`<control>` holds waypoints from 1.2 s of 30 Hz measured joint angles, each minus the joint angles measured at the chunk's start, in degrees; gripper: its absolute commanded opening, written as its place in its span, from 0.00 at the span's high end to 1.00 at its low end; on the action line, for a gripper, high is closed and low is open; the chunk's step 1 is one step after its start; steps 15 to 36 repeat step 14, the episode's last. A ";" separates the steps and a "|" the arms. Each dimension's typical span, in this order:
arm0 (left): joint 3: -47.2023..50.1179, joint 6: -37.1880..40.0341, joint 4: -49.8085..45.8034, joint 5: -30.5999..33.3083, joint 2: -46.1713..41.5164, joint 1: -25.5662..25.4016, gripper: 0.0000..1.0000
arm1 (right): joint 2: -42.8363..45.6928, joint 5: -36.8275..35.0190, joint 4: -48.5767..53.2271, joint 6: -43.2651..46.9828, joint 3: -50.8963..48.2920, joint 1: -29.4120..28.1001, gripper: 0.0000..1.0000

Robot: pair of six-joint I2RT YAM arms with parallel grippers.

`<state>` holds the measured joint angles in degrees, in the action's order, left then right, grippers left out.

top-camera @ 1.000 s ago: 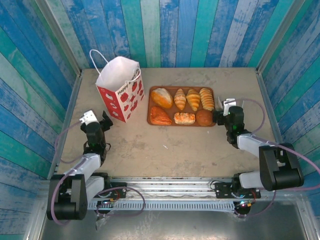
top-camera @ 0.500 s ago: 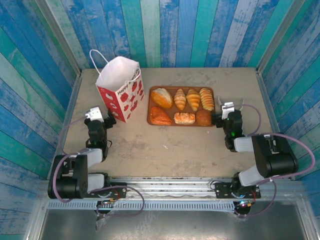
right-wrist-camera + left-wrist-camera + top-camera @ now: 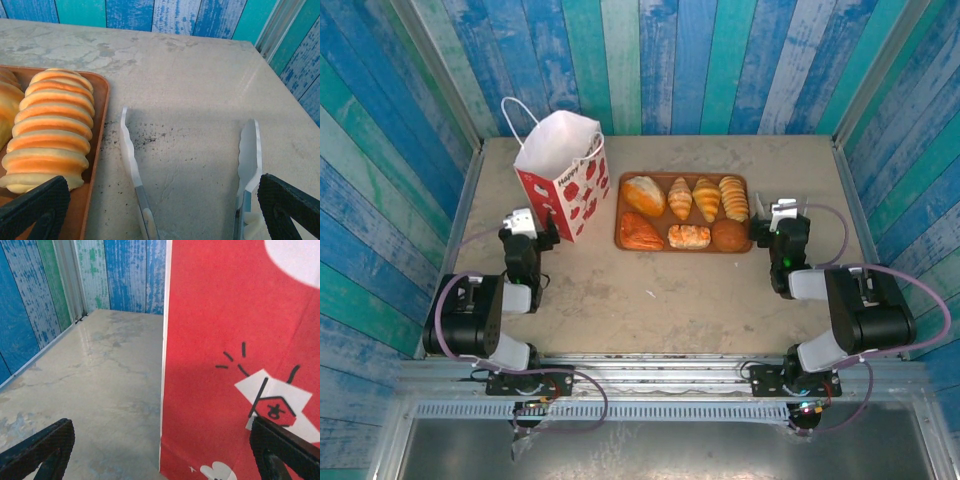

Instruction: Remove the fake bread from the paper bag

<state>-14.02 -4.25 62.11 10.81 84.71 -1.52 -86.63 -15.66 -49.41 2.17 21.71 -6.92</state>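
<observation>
The paper bag (image 3: 560,180) stands upright at the back left, white above and red below; its inside is hidden. Several pieces of fake bread lie on the brown tray (image 3: 621,215), among them a ridged loaf (image 3: 733,197), two croissants (image 3: 680,197) and a round bun (image 3: 728,235). My left gripper (image 3: 538,236) is open, low at the bag's near left corner. In the left wrist view the bag's red wall (image 3: 225,340) stands just ahead of the left gripper (image 3: 161,425). My right gripper (image 3: 772,228) is open beside the tray's right end. The loaf (image 3: 52,130) lies left of the right gripper (image 3: 162,195).
White and grey tongs (image 3: 131,165) lie spread on the table between my right fingers, touching neither as far as I can see. The tray's rim (image 3: 100,130) is just left of them. Blue plank walls (image 3: 410,150) enclose the table on three sides.
My left arm has folded in and its gripper has moved right and forward, closer to the bag. The right arm folded in too, its gripper staying beside the tray.
</observation>
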 measured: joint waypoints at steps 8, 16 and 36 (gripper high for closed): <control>-0.07 0.02 -0.02 1.16 0.00 -0.22 0.06 | 0.00 -0.02 0.07 -0.04 0.00 0.00 0.00; -0.07 0.04 -0.04 1.29 0.00 -0.26 0.06 | 0.00 -0.02 0.09 -0.04 0.00 0.00 0.00; -0.07 0.04 -0.04 1.29 0.00 -0.26 0.06 | 0.00 -0.02 0.09 -0.04 0.00 0.00 0.00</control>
